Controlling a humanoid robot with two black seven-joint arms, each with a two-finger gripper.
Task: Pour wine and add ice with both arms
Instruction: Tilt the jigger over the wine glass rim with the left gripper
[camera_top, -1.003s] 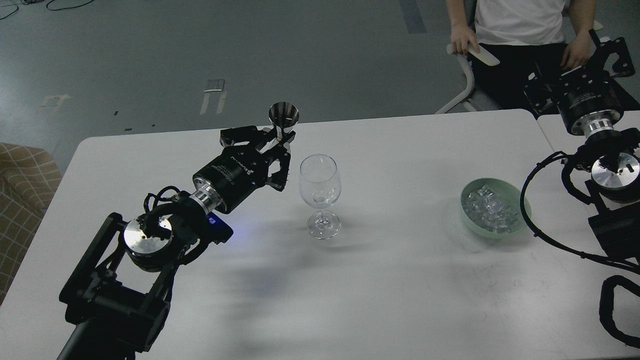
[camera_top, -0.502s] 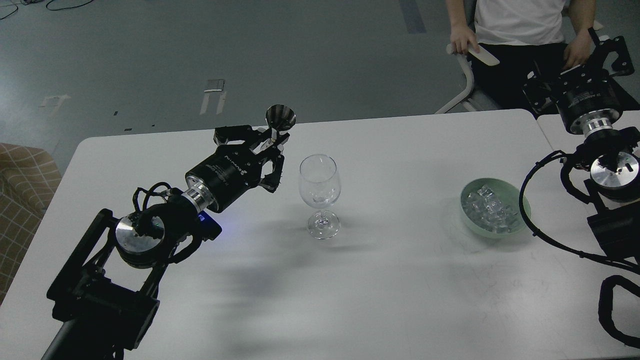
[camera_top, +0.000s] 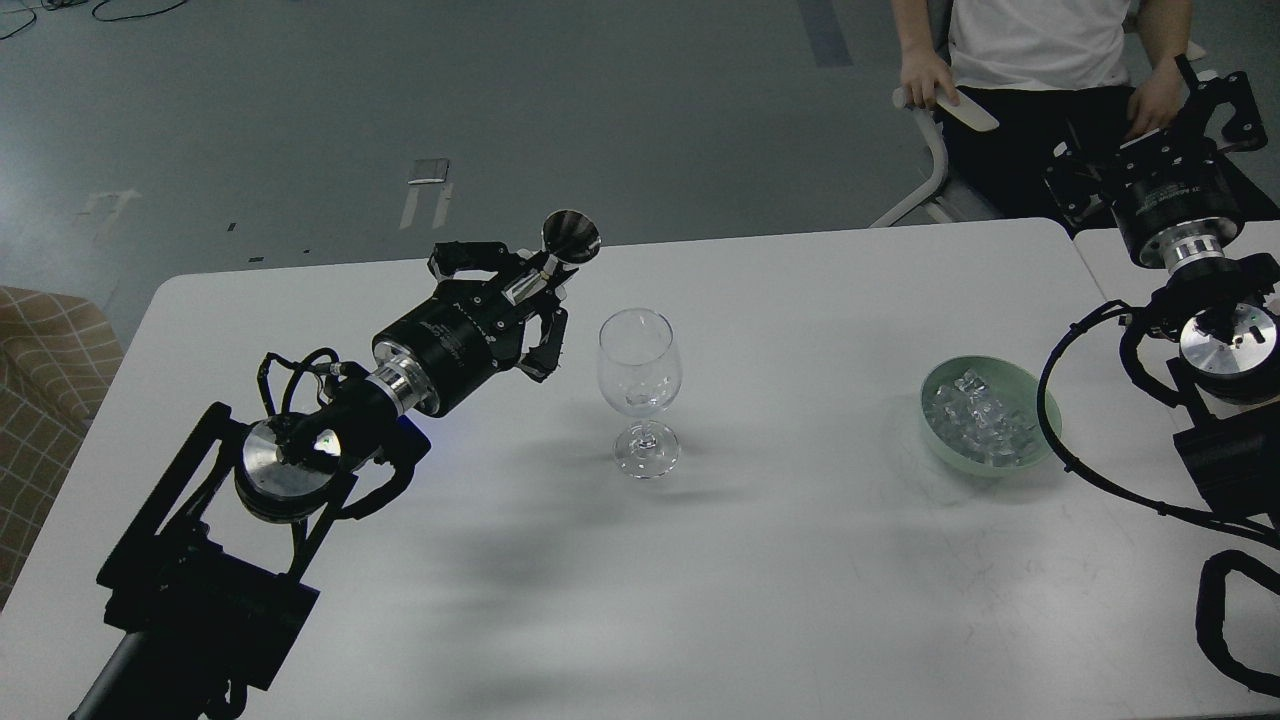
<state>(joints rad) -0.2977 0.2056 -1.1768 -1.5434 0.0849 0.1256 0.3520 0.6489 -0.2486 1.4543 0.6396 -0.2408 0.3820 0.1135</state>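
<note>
Jigger (camera_top: 568, 238) tilted, mouth toward glass (camera_top: 640, 385) | left gripper (camera_top: 520, 290) pinching it (stem, seemingly)

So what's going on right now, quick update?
Left gripper shut on metal cup beside wine glass. Right gripper open and empty. Ice in bowl.

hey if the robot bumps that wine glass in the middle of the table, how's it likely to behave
The wine glass would probably tip easily: a wide bowl stands on a thin stem over a small foot. It looks nearly empty, so likely light and quick to slide on the smooth white table. Being thin clear glass, it is probably fragile and, once on its side, apt to roll.
</note>
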